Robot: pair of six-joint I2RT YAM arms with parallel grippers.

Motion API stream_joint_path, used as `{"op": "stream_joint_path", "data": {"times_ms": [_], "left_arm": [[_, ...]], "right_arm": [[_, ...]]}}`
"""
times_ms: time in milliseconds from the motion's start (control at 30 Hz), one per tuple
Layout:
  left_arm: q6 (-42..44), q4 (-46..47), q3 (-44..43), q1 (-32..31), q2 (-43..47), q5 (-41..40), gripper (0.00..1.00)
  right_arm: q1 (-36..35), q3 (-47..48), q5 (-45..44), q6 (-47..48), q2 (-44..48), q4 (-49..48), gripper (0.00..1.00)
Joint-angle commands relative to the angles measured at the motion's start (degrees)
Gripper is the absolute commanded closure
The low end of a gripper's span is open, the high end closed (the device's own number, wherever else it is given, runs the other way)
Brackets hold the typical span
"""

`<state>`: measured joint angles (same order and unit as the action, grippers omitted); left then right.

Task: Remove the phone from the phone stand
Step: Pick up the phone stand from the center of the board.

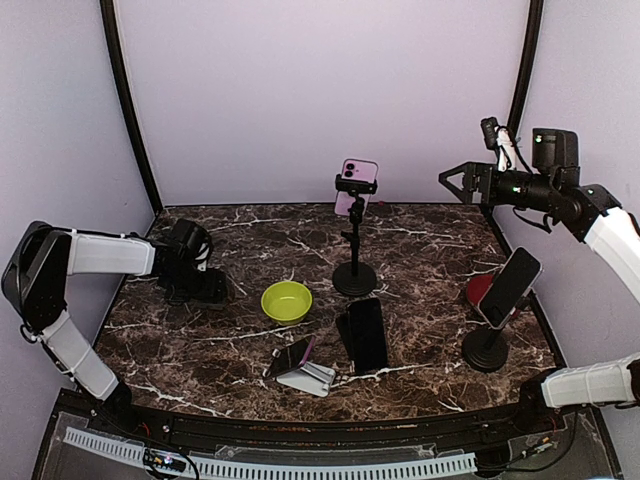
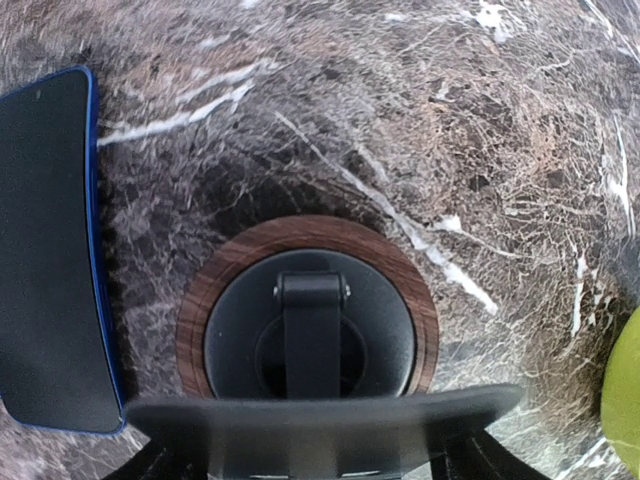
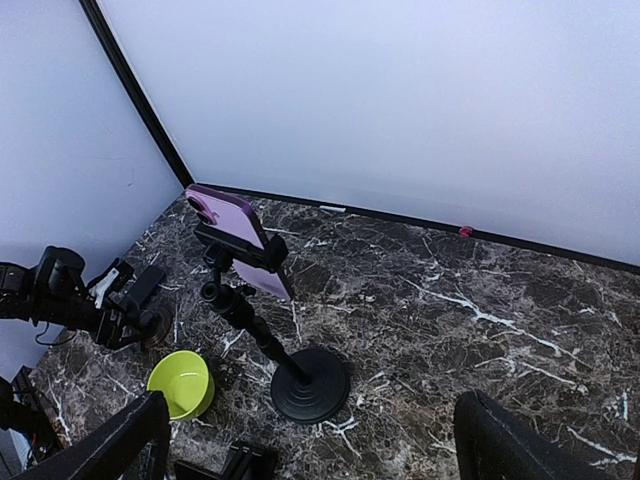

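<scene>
step: blue phone (image 2: 50, 250) looks already off the wood-rimmed stand (image 2: 192, 335), so basically done imo
next: lift away without bumping the stand
phone spot: flat on the counter (image 2: 450, 120), left side, just beside the stand, not touching
points: screen up, long axis parallel to the stand's arm
left gripper (image 1: 198, 275): fingers apart over the stand, gripping nothing afaict
right gripper (image 1: 452, 183): wide apart, high at far right

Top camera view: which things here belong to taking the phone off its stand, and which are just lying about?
Job: blue phone and the small wood-rimmed stand at the left gripper; possibly also the right-hand phone on its round stand and the near phone on the folding stand.
Just lying about: green bowl, flat black phone, red object.
</scene>
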<state>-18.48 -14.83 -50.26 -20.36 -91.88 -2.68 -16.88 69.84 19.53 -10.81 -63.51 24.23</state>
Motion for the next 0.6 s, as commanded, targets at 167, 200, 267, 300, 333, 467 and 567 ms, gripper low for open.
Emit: {"op": "stream_joint_path", "data": {"times_ms": [167,200,267,300,333,467,567], "left_arm": [[-0.59,-2.79,-3.97,-0.40,0.24,-1.73,0.37],[-0.57,-3.48,-4.48,-0.51,0.39,-2.11,0.37],[-0.28,-4.56,-5.35,-0.48,0.86,-2.41,0.38],[-0.11,-5.07,-5.87,-0.48,1.10,-2.42,0.38],[0.16,-5.63,-6.47,-0.50,1.39,-2.40,0.38],[2.33,-7.81,-10.07,-0.44,1.29,-2.38,0.38],[4.18,-10.30,-15.45,-0.36,-0.56,-2.32,0.38]], "right_arm": [[-0.35,-0.50,0.69,0.00,0.70,-2.35,0.01],[-0.40,-0.51,0.62,0.04,0.82,-2.39,0.01],[-0.40,-0.54,0.54,0.15,1.12,-2.26,0.01],[-0.39,-0.58,0.47,0.17,1.37,-2.26,0.01],[-0.39,-0.59,0.36,0.25,1.54,-2.19,0.01],[-0.39,-0.99,0.09,0.52,2.60,-1.99,0.01],[-0.38,-1.20,0.05,0.70,3.36,-1.95,0.01]]}}
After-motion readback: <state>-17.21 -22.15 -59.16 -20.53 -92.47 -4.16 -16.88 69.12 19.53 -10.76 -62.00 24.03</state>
